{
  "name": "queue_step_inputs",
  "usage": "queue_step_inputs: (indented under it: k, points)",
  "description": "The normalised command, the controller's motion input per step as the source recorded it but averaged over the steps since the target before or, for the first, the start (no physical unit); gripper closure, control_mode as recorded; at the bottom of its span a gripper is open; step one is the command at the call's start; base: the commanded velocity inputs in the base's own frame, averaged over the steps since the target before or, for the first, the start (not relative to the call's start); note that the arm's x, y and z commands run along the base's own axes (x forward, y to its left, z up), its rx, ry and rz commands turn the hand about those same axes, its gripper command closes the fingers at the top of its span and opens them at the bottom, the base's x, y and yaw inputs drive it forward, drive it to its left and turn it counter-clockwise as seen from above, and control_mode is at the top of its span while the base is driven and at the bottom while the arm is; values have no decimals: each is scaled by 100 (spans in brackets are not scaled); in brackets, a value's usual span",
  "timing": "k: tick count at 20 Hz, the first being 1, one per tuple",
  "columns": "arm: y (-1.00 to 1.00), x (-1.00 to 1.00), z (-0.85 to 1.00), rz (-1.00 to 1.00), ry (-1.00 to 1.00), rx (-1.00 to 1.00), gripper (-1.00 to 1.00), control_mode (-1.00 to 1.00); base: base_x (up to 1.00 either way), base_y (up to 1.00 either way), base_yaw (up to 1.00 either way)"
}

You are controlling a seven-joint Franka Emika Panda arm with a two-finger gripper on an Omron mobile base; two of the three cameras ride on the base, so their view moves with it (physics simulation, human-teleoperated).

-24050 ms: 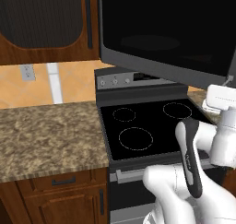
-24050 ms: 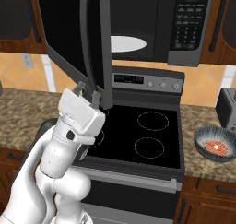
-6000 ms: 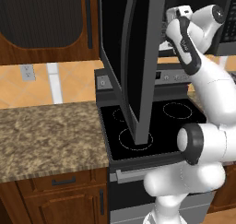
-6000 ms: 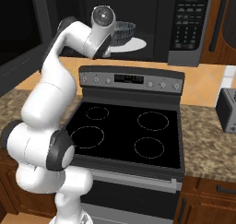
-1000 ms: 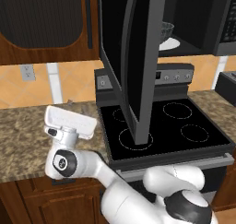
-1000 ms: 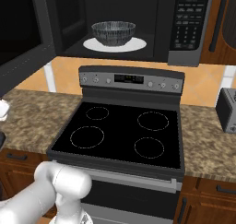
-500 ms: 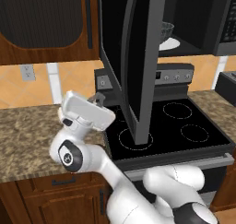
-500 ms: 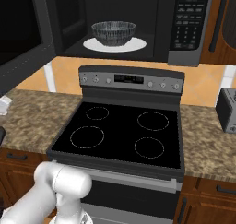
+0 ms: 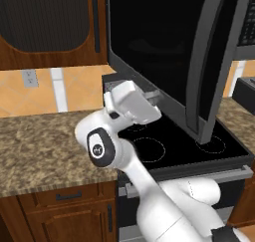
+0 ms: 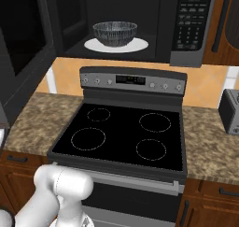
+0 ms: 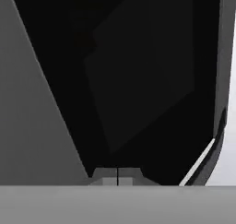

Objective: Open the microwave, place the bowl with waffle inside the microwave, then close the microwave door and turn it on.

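Note:
The microwave [image 10: 189,25] hangs above the stove with its cavity open. Inside it the grey patterned bowl [image 10: 115,33] rests on the white turntable plate [image 10: 140,46]; I cannot make out the waffle in it. The microwave door [image 9: 159,47] stands part-way open, its glossy outer face toward me and its long grey handle [image 9: 209,71] at the free edge. My gripper [image 9: 153,94] is shut with nothing in it, its tips against the lower part of the door's outer glass. In the hand view the closed gripper [image 11: 117,177] points at the dark microwave door [image 11: 138,80] from very close.
The black four-ring stove [image 10: 121,132] lies below the microwave, with granite counter [image 9: 45,146] to its left. A toaster [image 10: 229,111] sits on the right counter. A wooden wall cabinet [image 9: 50,27] hangs left of the door.
The arm rose from the counter and swung right onto the door's outer face while its jaws closed. The door has turned from edge-on to part-way toward shut.

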Motion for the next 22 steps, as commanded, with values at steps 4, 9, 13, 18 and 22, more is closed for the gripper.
queue_step_inputs:
  k: [4, 9, 13, 18, 22]
  points:
    - [-100, -72, 85, 0, -25, 34, 100, -100, 0, 0, 0]
    - [-100, -48, 66, 0, -4, 40, 100, -100, 0, 0, 0]
    - [-100, 9, 2, 0, 39, 38, 100, -100, 0, 0, 0]
    - [-88, 81, -25, 12, 66, 13, 100, -100, 0, 0, 0]
    - [-62, 100, -18, 19, 57, 1, 100, -100, 0, 0, 0]
